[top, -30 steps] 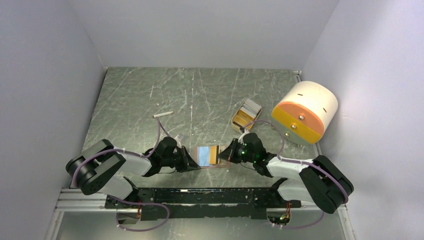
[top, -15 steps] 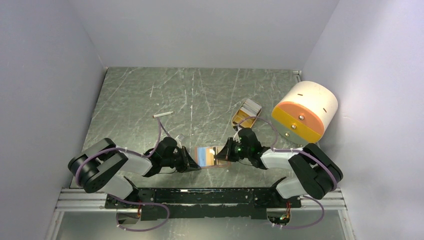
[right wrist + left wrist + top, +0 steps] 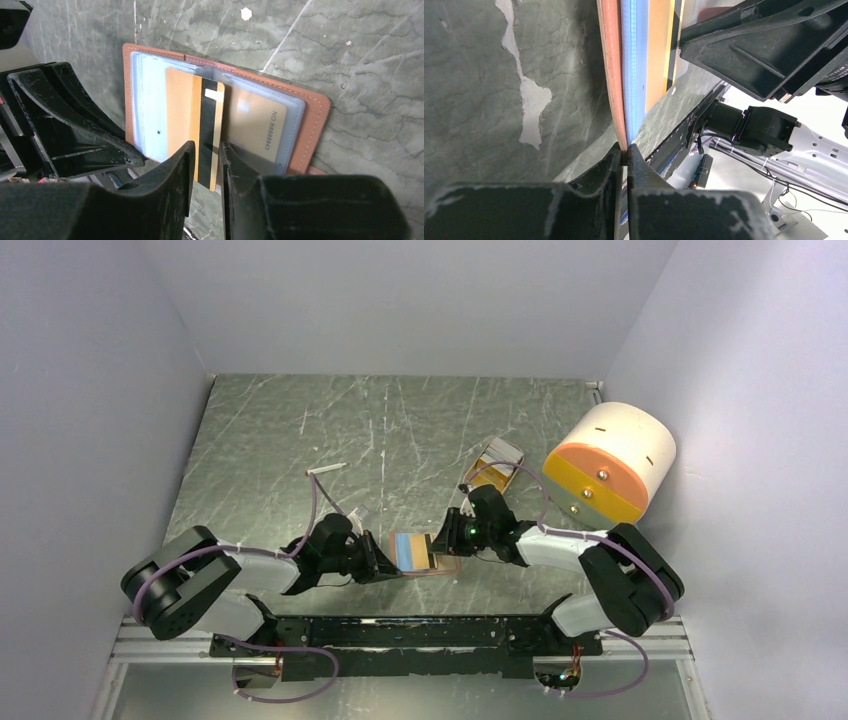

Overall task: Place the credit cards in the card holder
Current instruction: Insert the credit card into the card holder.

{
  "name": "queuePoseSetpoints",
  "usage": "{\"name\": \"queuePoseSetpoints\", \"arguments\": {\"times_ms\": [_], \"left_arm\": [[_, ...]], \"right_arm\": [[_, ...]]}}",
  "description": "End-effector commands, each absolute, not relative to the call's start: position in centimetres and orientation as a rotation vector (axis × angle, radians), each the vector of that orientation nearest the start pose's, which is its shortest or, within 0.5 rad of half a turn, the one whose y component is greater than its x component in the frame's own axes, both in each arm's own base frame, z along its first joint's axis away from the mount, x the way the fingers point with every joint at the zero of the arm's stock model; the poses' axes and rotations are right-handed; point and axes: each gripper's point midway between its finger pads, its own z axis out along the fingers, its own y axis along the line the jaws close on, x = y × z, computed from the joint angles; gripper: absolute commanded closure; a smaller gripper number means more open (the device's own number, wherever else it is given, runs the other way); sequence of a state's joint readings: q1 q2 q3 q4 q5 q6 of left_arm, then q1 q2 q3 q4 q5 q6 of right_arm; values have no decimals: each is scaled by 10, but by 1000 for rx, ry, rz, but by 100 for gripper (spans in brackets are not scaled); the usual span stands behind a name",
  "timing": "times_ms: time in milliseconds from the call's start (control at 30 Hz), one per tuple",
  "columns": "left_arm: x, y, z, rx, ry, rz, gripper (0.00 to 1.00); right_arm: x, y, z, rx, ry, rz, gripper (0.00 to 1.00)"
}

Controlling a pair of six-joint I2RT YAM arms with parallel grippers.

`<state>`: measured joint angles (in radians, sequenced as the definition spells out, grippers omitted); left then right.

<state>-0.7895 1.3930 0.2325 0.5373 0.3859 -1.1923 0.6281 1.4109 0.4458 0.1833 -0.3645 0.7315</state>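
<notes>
The reddish-brown card holder (image 3: 447, 568) lies open near the front edge, between the two grippers. My left gripper (image 3: 388, 562) is shut on its left leather flap (image 3: 611, 75), seen edge-on in the left wrist view, jaws pinched (image 3: 625, 152). In the right wrist view the holder (image 3: 314, 125) shows clear sleeves with a light blue card (image 3: 150, 120) and a tan numbered card (image 3: 260, 125). An orange-yellow card (image 3: 180, 115) with a black stripe lies flat across the middle. My right gripper (image 3: 205, 160) hovers over its near end, jaws a narrow gap apart, holding nothing.
A tan oblong tray (image 3: 492, 465) with more cards stands behind the right gripper. A big cream-and-orange cylinder (image 3: 608, 465) is at the right wall. A small white stick (image 3: 325, 469) lies at the left middle. The rail runs along the front edge.
My right gripper has stayed at the holder's right edge. The orange-yellow card now lies further over the holder. My left gripper keeps its hold on the flap.
</notes>
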Motion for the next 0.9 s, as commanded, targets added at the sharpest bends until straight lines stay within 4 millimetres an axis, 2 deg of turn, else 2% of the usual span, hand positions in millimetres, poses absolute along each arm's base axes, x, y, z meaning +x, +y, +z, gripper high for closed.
{"name": "queuePoseSetpoints", "arguments": {"times_ms": [0, 133, 267, 400, 567, 867], "left_arm": [[139, -288, 37, -237, 2545, -1395, 91], [141, -296, 40, -201, 2555, -1397, 91], [140, -301, 47, -185, 2537, -1422, 91], [139, -303, 51, -177, 2527, -1419, 91], [137, -302, 46, -157, 2555, -1395, 91], [137, -308, 48, -151, 2549, -1412, 91]], "right_arm": [[188, 241, 15, -68, 2610, 956, 71], [191, 248, 22, -63, 2587, 976, 68], [188, 258, 22, -136, 2591, 955, 62], [187, 255, 20, -134, 2607, 918, 61], [192, 252, 28, -136, 2584, 881, 57], [187, 276, 33, -134, 2544, 1091, 62]]}}
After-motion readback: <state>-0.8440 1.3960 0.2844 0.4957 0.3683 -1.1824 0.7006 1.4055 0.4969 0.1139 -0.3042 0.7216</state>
